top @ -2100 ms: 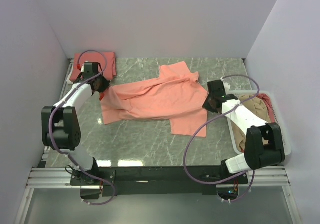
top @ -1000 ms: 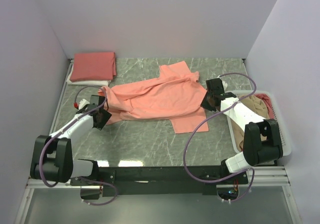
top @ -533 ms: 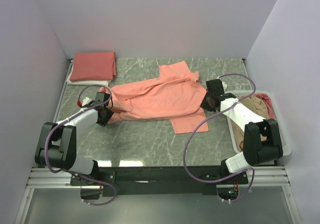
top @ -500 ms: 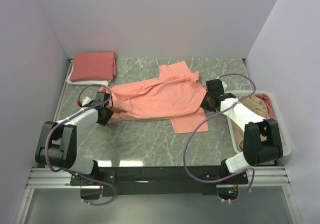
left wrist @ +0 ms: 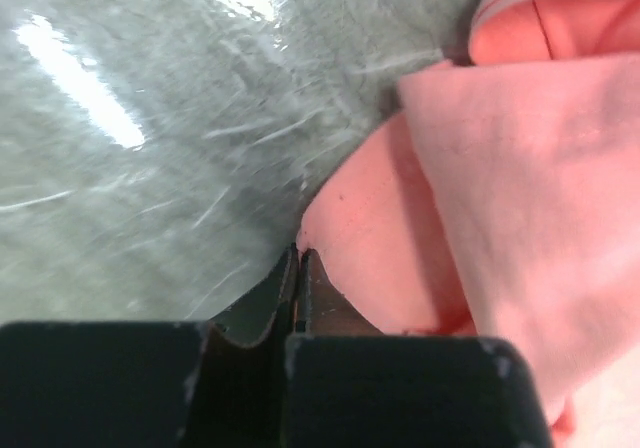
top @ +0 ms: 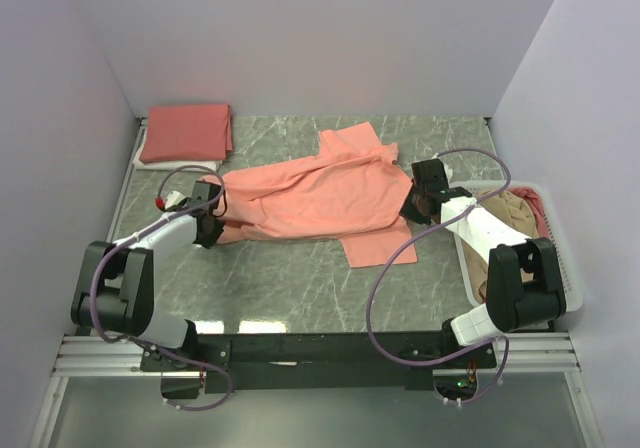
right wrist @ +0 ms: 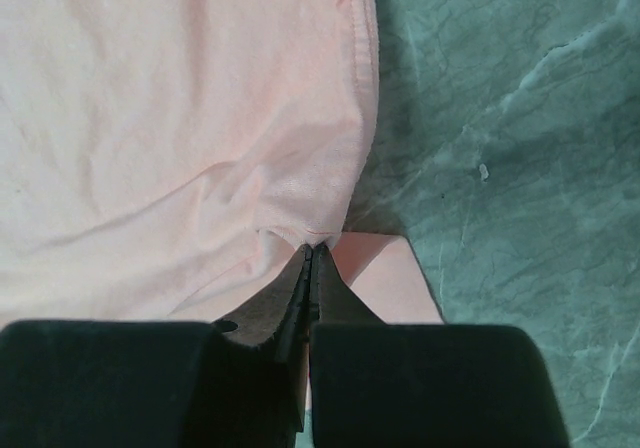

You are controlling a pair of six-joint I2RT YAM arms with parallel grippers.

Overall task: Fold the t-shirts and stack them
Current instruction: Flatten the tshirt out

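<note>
- so, at the far left corner of the table (top: 290,278) a folded salmon-pink t-shirt (top: 187,130) lies on a folded white t-shirt (top: 175,165), of which only the near strip shows.
- the left gripper (top: 208,230) sits low on the table, jaws pressed together on the left edge of the spread salmon-pink t-shirt (top: 320,193); its wrist view shows a corner of pink cloth nipped at the fingertips (left wrist: 286,280).
- that shirt lies rumpled across the middle of the table, between the two grippers, one sleeve pointing to the far side.
- the right gripper (top: 412,206) has its jaws closed tight on the shirt's right edge, the hem caught at the tips.
- at the right, a white basket (top: 563,268) holds a tan t-shirt (top: 505,223).
</note>
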